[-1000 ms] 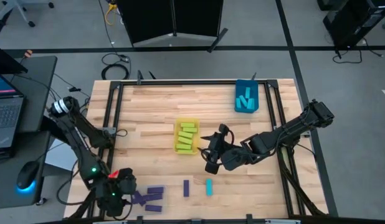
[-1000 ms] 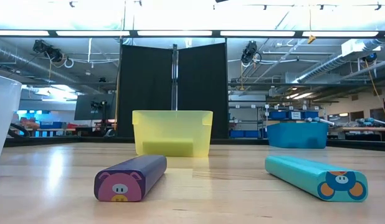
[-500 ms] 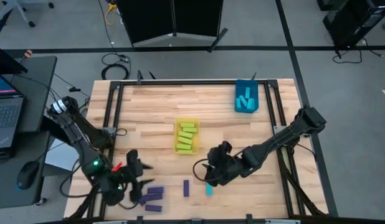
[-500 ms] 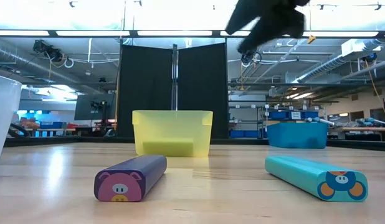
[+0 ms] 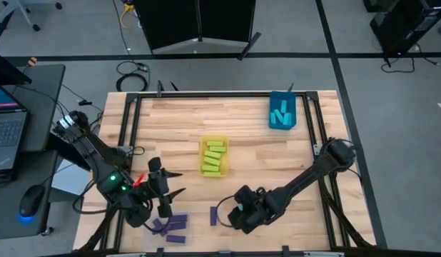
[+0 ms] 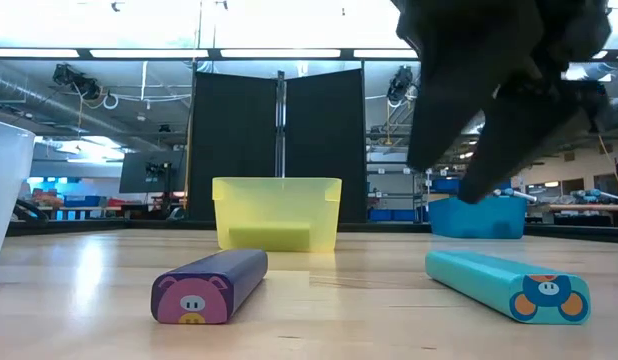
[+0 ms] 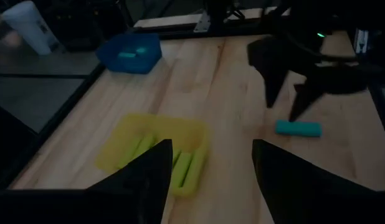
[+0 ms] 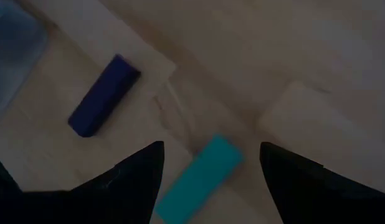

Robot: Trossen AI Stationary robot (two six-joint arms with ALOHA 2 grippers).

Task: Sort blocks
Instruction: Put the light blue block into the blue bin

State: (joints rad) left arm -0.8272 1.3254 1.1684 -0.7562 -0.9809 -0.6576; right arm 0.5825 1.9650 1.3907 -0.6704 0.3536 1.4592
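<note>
A cyan block [image 8: 202, 174] lies flat on the table between the open fingers of my right gripper [image 8: 211, 186], which hangs just above it without touching; the gripper [image 5: 237, 211] covers it in the high view. A single purple block [image 5: 213, 215] lies flat to its left. Several purple blocks [image 5: 170, 227] lie grouped near the table's near-left edge. My left gripper [image 5: 162, 193] hovers open just beyond that group, holding nothing. Yellow-green blocks fill the yellow bin [image 5: 213, 156]; cyan blocks lie in the blue bin [image 5: 282, 113].
The yellow bin [image 6: 277, 212] stands mid-table and the blue bin [image 6: 479, 215] at the far right. A clear bin's wall [image 6: 4, 190] shows at the low view's left edge. Bare wood lies between the bins and along the far left.
My right gripper has travelled from beside the yellow bin toward the near edge and down, and now stands over the cyan block. My left gripper has risen from the near-left corner and moved toward the table's middle. The blocks have kept still.
</note>
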